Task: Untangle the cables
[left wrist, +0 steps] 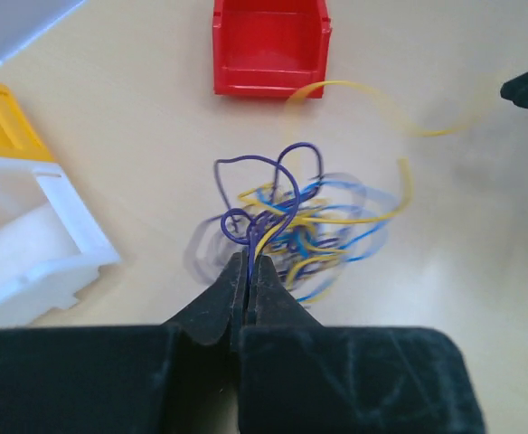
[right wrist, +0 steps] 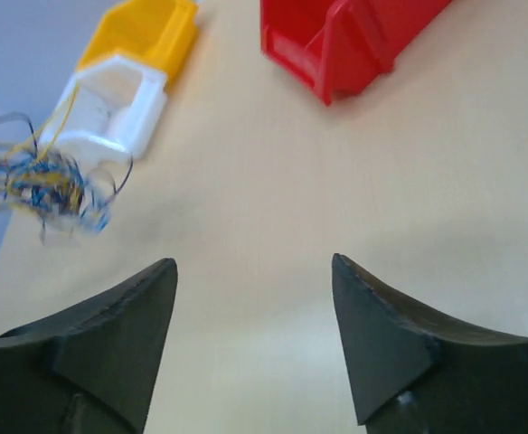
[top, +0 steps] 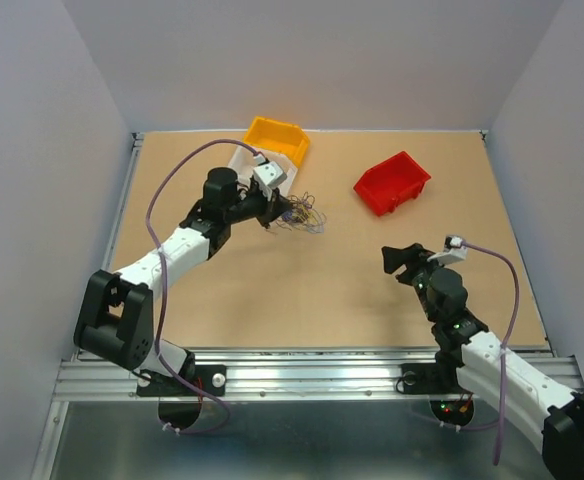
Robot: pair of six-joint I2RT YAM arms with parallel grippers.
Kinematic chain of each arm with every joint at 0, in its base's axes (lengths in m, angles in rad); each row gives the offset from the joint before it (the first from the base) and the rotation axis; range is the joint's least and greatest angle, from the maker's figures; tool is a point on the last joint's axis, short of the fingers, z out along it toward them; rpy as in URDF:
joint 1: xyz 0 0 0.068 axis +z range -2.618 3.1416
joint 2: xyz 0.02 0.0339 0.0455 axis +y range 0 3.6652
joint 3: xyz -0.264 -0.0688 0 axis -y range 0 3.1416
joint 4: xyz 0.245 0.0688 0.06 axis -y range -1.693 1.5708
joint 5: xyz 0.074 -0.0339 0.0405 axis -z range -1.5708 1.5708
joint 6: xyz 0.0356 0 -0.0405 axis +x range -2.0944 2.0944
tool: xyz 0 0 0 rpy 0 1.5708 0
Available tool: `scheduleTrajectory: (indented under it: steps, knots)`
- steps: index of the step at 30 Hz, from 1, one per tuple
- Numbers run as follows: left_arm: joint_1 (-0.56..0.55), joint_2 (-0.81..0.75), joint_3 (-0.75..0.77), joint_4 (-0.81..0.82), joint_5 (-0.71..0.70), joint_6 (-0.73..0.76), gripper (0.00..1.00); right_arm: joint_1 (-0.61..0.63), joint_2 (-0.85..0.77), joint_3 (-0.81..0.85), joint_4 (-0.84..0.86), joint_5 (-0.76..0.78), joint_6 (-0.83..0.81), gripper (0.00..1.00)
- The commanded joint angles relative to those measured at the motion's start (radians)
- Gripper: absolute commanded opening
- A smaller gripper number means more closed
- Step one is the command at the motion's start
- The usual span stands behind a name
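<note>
Brown counter (top: 322, 300) lies between grey walls. Closest to the arm bases, the right jaws stand wide open over bare counter. They hold nothing and are well apart from the cables (left wrist: 300, 226).

Farther out, the left jaws are pinched tight on a purple wire and a yellow wire at the near edge of the clump. The clump hangs just beside the white bin (left wrist: 29, 244). It is held well above the counter.

The wires look very thin, light and bendy, and they curl like springs. I think one could slip out of a weak pinch, and a hard pull would likely make the knot tighter. A good place to grab looks like the long yellow loop that sticks out on the far side, away from the left jaws.

Beyond that is the red bin (left wrist: 271, 45), and the yellow bin (top: 275, 135) is farthest away.
</note>
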Motion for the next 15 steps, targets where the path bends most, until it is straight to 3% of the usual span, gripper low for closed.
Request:
scheduleTrajectory:
  steps: [1, 4, 8, 15]
  knots:
    - [-0.146, -0.034, 0.025, -0.054, -0.036, 0.180, 0.00, 0.002, 0.060, -0.031, 0.118, -0.119, -0.143, 0.78]
    - [-0.209, -0.031, 0.020, -0.067, -0.061, 0.204, 0.01, 0.002, 0.157, -0.018, 0.216, -0.271, -0.205, 0.82]
    - [-0.212, -0.014, 0.042, -0.093, -0.049, 0.201, 0.01, 0.002, 0.296, -0.019, 0.410, -0.444, -0.222, 0.88]
    - [-0.224, 0.001, 0.071, -0.137, 0.040, 0.202, 0.02, 0.019, 0.533, 0.045, 0.649, -0.555, -0.258, 0.90]
